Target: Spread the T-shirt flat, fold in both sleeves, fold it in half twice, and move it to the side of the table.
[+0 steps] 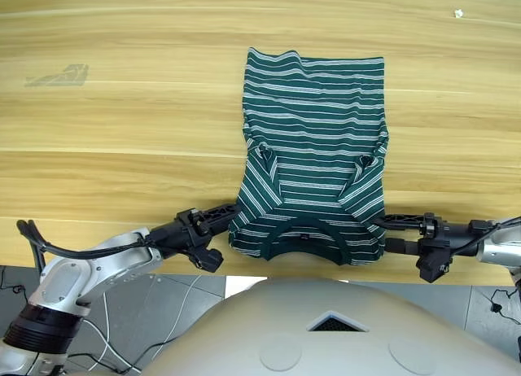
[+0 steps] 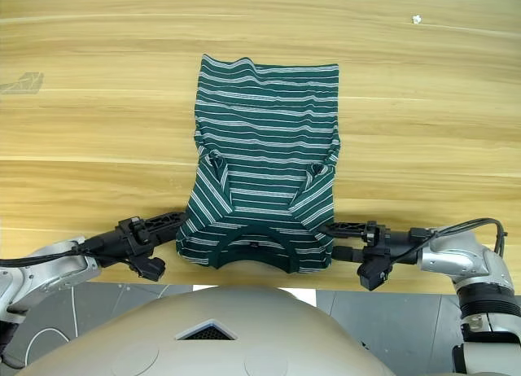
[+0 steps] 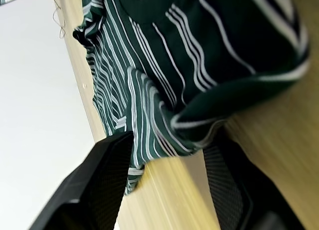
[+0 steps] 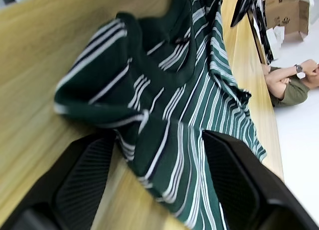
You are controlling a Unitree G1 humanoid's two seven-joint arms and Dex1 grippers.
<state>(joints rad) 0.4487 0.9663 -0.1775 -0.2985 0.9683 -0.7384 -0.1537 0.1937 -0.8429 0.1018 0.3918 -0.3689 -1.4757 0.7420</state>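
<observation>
A dark green T-shirt (image 1: 313, 148) with white stripes lies on the wooden table (image 1: 122, 148). Both sleeves are folded in over the chest, and the collar (image 1: 305, 229) points toward the near edge. My left gripper (image 1: 226, 216) sits at the shirt's near left corner, my right gripper (image 1: 381, 231) at the near right corner. In the left wrist view the two black fingers (image 3: 107, 165) stand apart with the striped shoulder corner (image 3: 199, 110) between them. The right wrist view shows the same: wide-apart fingers (image 4: 229, 165) straddle the shirt's corner (image 4: 114, 105).
A small white scrap (image 1: 458, 14) lies at the table's far right, and a grey mark (image 1: 57, 75) at the far left. The table's near edge (image 1: 98, 264) runs just behind both grippers. Bare wood lies to either side of the shirt.
</observation>
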